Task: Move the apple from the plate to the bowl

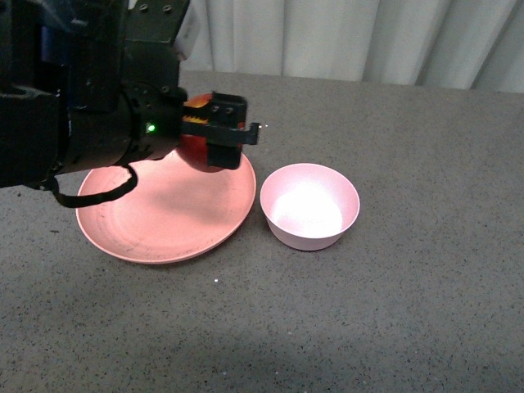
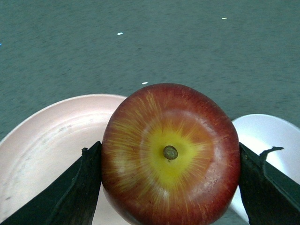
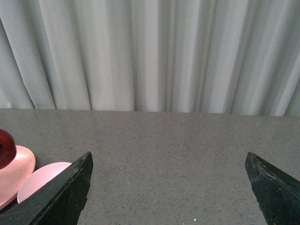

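The left claw point(image 1: 221, 131) is clamping the apple point(image 1: 195, 150) over the plate's point(image 1: 155, 221) far edge, the bowl point(image 1: 303, 239) is sitting just beside it, and the right claw point(image 3: 168, 155) is hanging with its jaws apart.

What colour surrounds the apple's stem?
Yellow, fading into red on the apple; clearest in the left wrist view.

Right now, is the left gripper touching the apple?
Touching. The left wrist view shows the left gripper's two black fingers pressed flush against opposite sides of the apple, with no gap at either side.
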{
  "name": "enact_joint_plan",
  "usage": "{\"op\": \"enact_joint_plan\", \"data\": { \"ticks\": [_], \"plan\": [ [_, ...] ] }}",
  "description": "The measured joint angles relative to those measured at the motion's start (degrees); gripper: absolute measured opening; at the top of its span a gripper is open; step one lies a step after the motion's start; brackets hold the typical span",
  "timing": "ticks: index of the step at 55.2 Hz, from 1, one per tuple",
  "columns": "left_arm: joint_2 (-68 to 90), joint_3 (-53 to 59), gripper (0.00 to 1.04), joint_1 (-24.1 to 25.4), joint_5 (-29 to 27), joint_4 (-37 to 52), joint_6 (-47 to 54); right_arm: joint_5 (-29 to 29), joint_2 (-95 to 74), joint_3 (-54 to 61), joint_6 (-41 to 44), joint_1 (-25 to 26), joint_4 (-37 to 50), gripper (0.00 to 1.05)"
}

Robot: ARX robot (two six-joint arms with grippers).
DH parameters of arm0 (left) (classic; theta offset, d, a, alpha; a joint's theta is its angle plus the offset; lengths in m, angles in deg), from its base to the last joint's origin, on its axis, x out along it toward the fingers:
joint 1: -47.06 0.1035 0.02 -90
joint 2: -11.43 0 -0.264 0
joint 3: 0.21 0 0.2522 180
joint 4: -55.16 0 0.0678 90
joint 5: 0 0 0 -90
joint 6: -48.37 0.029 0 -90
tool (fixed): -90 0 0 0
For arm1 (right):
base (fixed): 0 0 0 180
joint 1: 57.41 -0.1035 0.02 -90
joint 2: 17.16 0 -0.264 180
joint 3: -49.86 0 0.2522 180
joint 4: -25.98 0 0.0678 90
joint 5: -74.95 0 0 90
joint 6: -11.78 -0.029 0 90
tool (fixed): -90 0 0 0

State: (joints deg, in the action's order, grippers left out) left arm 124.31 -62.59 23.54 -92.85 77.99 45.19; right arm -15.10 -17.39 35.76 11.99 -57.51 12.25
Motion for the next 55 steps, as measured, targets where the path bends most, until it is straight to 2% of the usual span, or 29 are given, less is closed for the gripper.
{"op": "enact_joint_plan", "data": {
  "ticks": [16,22,55],
  "plan": [
    [1.6,-4.2,0.74,-7.5,1.5,-3.0,0.1,0.0,0.0,0.0,0.0,0.0,0.0,0.95],
    [3.8,-5.8,0.74,-9.0,1.6,-3.8,0.7,0.0,0.0,0.0,0.0,0.0,0.0,0.95],
    [11.4,-10.7,0.73,-9.6,2.8,-6.5,6.4,0.0,0.0,0.0,0.0,0.0,0.0,0.95]
  ]
}}
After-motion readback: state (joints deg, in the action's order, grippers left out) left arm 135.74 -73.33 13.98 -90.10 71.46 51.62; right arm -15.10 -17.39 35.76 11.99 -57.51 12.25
